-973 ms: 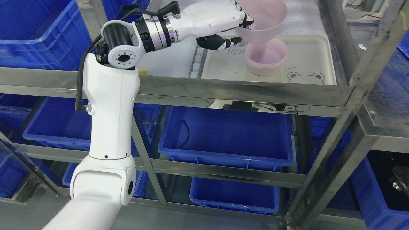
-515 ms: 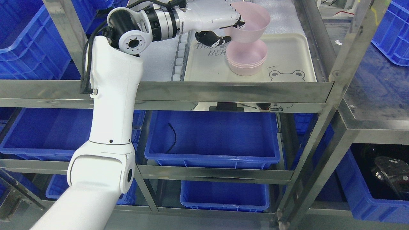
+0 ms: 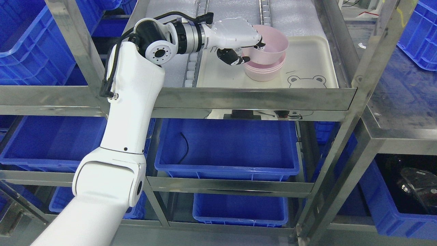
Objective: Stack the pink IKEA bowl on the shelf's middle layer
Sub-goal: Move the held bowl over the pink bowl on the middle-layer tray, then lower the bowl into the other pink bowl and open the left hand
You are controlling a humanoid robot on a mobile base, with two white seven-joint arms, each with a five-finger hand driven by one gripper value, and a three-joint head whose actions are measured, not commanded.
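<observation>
The robot's left hand (image 3: 239, 46) grips the near rim of a pink bowl (image 3: 269, 42), fingers curled over the edge and thumb pressed below. Half a second ago the bowl hung clearly above the stack of pink bowls (image 3: 264, 70); now it has dropped and its base sits partly inside the top of that stack, tilted a little toward the hand. The stack stands on a cream tray (image 3: 317, 65) on the metal shelf (image 3: 252, 97). The bowl appears almost nested; release looks like the remaining step. The right hand is out of view.
</observation>
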